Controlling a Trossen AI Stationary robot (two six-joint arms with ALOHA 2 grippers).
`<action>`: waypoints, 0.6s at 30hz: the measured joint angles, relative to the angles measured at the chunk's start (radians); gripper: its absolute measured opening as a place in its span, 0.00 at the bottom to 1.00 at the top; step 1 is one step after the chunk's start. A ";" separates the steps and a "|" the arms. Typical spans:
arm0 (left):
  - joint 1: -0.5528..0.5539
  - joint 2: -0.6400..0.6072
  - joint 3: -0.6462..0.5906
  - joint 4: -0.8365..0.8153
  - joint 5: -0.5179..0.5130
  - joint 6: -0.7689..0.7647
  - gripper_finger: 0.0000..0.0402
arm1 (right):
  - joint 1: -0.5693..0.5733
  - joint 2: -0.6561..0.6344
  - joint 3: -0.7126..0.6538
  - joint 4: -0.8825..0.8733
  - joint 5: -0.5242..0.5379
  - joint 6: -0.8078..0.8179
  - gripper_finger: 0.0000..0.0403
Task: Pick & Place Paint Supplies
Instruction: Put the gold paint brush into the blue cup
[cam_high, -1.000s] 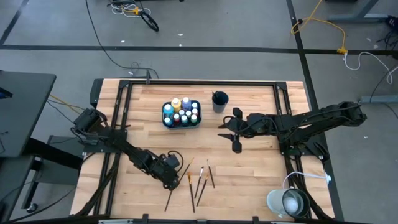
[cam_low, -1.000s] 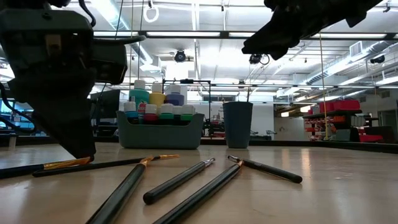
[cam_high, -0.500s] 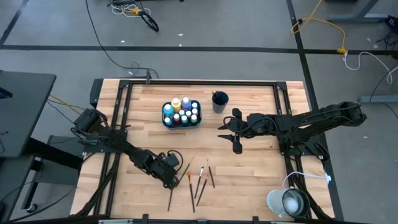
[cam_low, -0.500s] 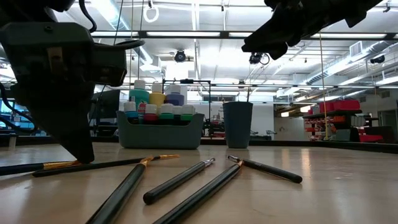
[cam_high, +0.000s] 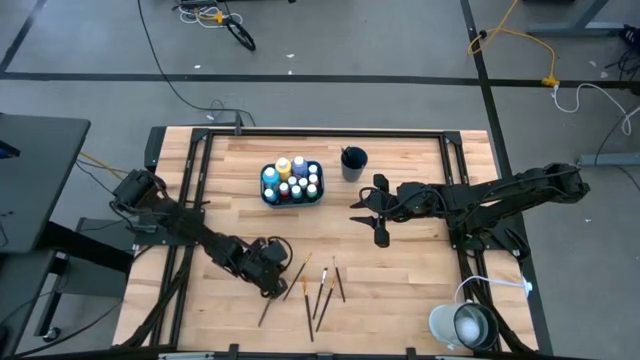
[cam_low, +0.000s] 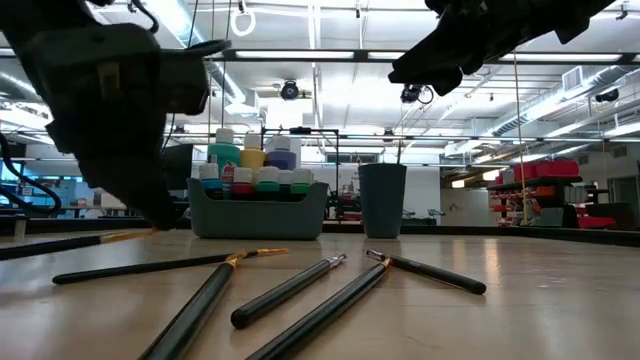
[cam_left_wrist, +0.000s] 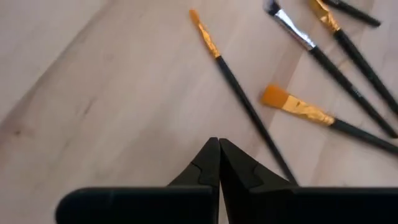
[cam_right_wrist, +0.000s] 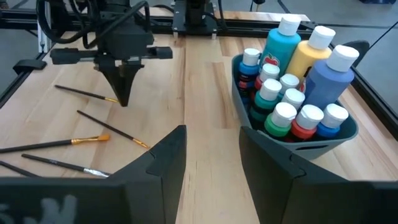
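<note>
Black left gripper (cam_high: 277, 283) pinches a brush (cam_high: 267, 306) over the near table (cam_high: 400, 270); right gripper (cam_high: 368, 213), spread, hovers right of the bottles (cam_high: 292, 180). No writing legible.

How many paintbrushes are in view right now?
6: one paintbrush gripped by the left end effector, five loose brushes just right of it. The dark blue cup may hide more.

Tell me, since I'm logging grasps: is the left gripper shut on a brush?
Shut on a brush: left gripper has fingers pressed together, and one brush hangs raised off the table at its tip.
</note>
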 joint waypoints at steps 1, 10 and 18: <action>0.007 0.000 0.000 -0.005 0.000 0.007 0.01 | 0.000 0.000 0.000 -0.001 0.000 0.000 0.38; 0.094 0.000 0.000 0.058 -0.062 0.149 0.00 | 0.000 0.026 0.000 0.014 0.000 0.070 0.38; 0.189 -0.018 0.001 0.245 -0.041 0.368 0.00 | 0.004 0.192 0.001 0.116 -0.053 0.149 0.38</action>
